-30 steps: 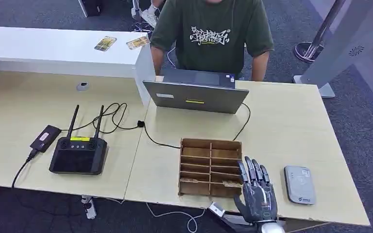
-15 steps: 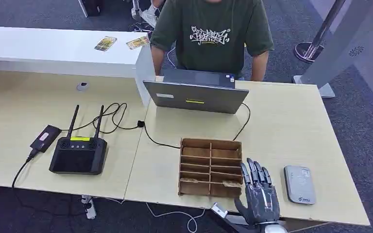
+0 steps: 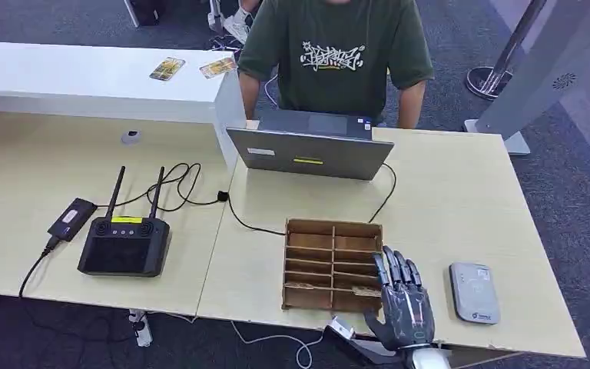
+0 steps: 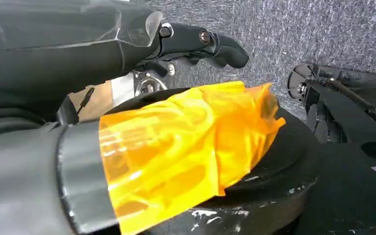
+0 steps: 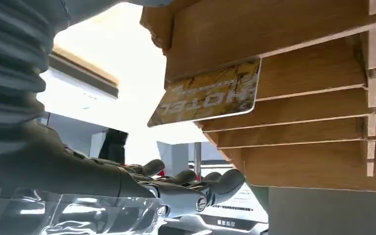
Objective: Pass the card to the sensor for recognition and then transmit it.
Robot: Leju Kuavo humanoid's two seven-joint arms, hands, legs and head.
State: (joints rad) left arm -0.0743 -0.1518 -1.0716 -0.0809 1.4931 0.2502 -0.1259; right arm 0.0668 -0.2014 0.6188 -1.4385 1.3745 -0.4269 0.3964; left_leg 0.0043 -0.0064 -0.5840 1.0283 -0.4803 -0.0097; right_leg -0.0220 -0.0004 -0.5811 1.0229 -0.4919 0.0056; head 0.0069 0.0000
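Note:
A patterned hotel card [image 3: 366,291] [image 5: 208,100] sticks out of the nearest right slot of the brown wooden slotted box [image 3: 332,264] [image 5: 293,54]. My right hand [image 3: 401,302] [image 5: 191,188] hovers at the box's near right corner, fingers stretched out and apart, holding nothing; its fingertips lie beside the card's edge. The grey card sensor [image 3: 474,292] lies flat on the table to the right of that hand. My left hand [image 4: 196,41] hangs low over grey carpet with its fingers straight and nothing in them.
A person in a green shirt [image 3: 336,54] sits across the table behind a grey laptop [image 3: 309,150]. A black controller with two antennas [image 3: 125,244], a small black device [image 3: 71,218] and cables lie at left. Two more cards [image 3: 167,68] rest on the white counter.
My right hand has shifted slightly left, closer to the box's near right corner and the card. Nothing else has moved.

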